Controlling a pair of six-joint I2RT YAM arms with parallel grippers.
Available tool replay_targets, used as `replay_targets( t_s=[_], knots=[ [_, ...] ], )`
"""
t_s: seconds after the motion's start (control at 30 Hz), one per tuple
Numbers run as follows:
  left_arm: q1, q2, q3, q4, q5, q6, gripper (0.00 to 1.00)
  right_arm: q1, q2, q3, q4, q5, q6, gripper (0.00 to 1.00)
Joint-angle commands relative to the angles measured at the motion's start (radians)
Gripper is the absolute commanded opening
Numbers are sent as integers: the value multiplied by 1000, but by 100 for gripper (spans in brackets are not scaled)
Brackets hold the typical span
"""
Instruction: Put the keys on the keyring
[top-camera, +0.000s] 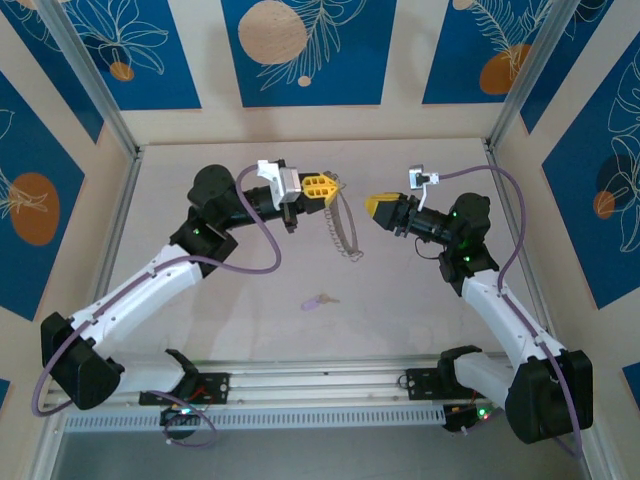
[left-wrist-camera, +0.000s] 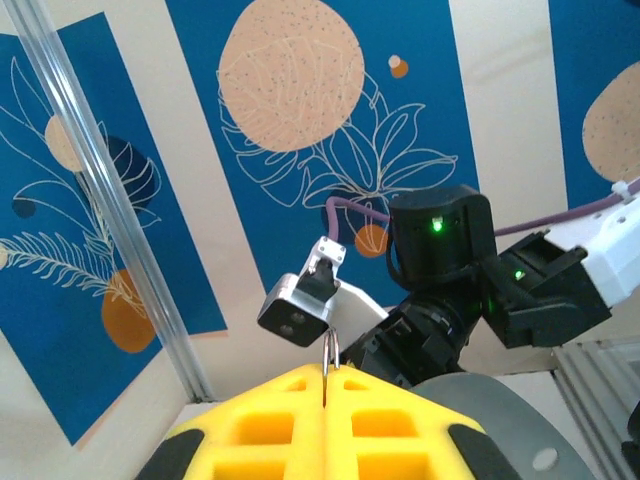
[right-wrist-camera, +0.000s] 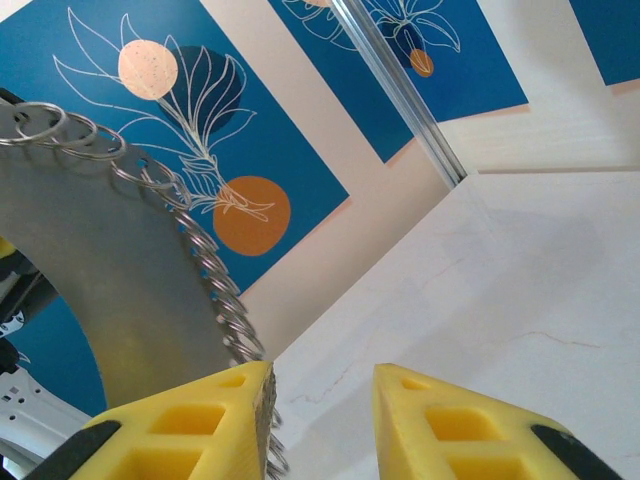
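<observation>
One key (top-camera: 320, 300) lies flat on desk (top-camera: 400, 315), well apart from keyring (top-camera: 345, 235), which hangs from left jaws clamped on it. Right jaws apart, empty, just beside keyring. Right should pinch key by head, blade free.

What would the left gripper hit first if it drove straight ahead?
Probably the right gripper: the left gripper, shut on the keyring, points across at it. Depth is unclear, so it might pass just beside.

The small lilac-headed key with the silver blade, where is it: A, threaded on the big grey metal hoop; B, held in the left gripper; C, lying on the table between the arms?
C: the lilac-headed key lies on the pale table, apart from the grey metal hoop.
</observation>
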Motion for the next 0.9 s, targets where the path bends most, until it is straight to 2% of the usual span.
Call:
replay_targets(
  t_s=[0.0, 0.47, 0.87],
  knots=[
    [-13, -43, -8, 4, -27, 81, 0, -7, 2, 1, 4, -15, 7, 32],
    [-12, -30, 2, -79, -24, 67, 0, -1, 10, 136, 12, -65, 3, 32],
    [-9, -8, 35, -61, -16, -220, 0, 44, 12, 220, 84, -82, 45, 32]
  ],
)
